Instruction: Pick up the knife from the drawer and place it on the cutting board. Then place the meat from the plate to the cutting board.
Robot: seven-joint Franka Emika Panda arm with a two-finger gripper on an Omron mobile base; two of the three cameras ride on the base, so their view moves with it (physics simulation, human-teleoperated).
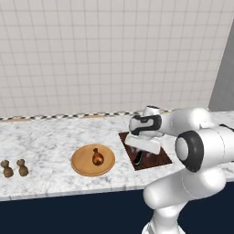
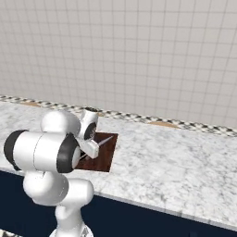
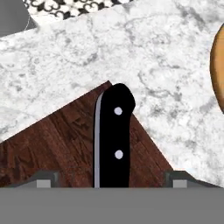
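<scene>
We see the white arm folded forward over the marble counter (image 1: 45, 141), its hand hanging low above the cutting board (image 1: 162, 157), which lies at about 3 o'clock from the plate (image 1: 82, 165). The gripper (image 1: 142, 153) points down at the board's near-left part, with the wrist turned sideways so the flat white body of the hand crosses the board. In the hand view the gripper (image 3: 113, 179) has its two fingertips (image 3: 46, 179) set wide apart at the bottom corners, and the knife (image 3: 113, 140) lies between them on the cutting board (image 3: 52, 148), black handle pointing toward 12 o'clock; neither fingertip touches the handle, so the jaws stand open and hold nothing. The handle's end reaches the board's corner, close to the counter. From the right base view the knife's (image 2: 104, 140) grey blade pokes out past the hand toward 2 o'clock across the cutting board (image 2: 104, 155). The meat (image 1: 97, 157) rests on the plate, well apart from the gripper. Two small brown shakers (image 1: 13, 168) stand at the counter's far left. The hand hides some of the board's far part in the left base view, and the blade is cut off in the hand view. The plate's rim (image 3: 217, 61) just enters that view at 3 o'clock.
</scene>
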